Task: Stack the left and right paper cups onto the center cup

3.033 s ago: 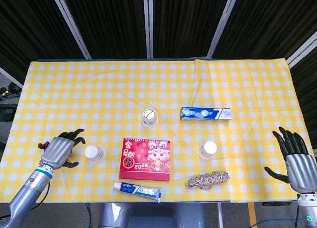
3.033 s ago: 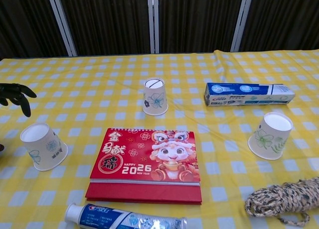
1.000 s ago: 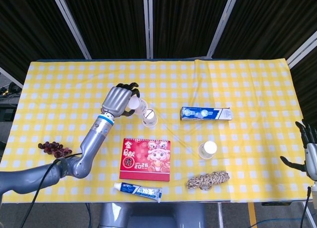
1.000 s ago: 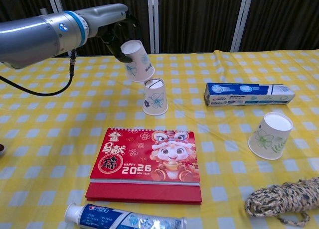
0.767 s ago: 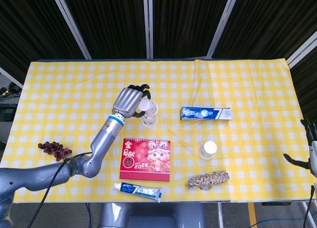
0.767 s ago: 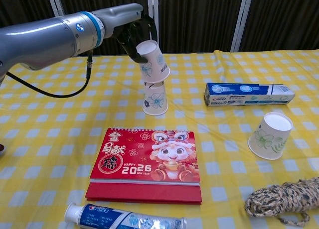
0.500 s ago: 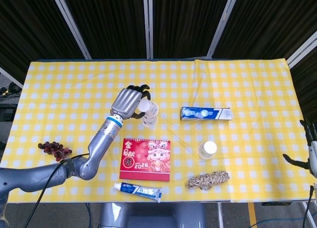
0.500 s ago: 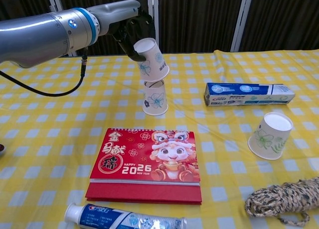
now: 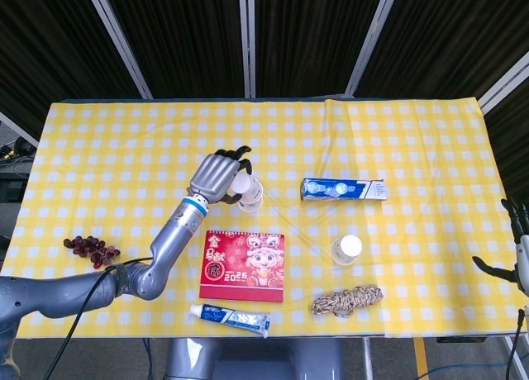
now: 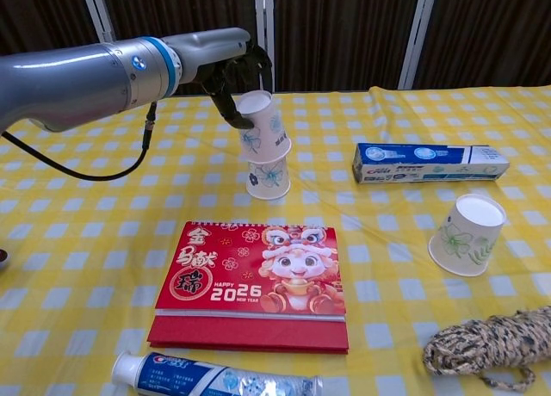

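Head view: a yellow checked tablecloth (image 9: 413,140) is seen against dark curtains (image 9: 314,33), with the right hand (image 9: 517,248) spread, holding nothing. There are grapes (image 9: 91,248) visible. A paper cup (image 10: 263,125) is gripped by the left hand (image 10: 237,73) over the center cup (image 10: 269,176).

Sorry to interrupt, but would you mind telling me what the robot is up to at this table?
The left hand holds an upside-down paper cup, tilted, over the center cup; it is partly down on it, not seated. The other paper cup sits untouched near the rope. The right hand waits open at the table's edge. The calendar, toothpaste tube and toothpaste box lie unused.
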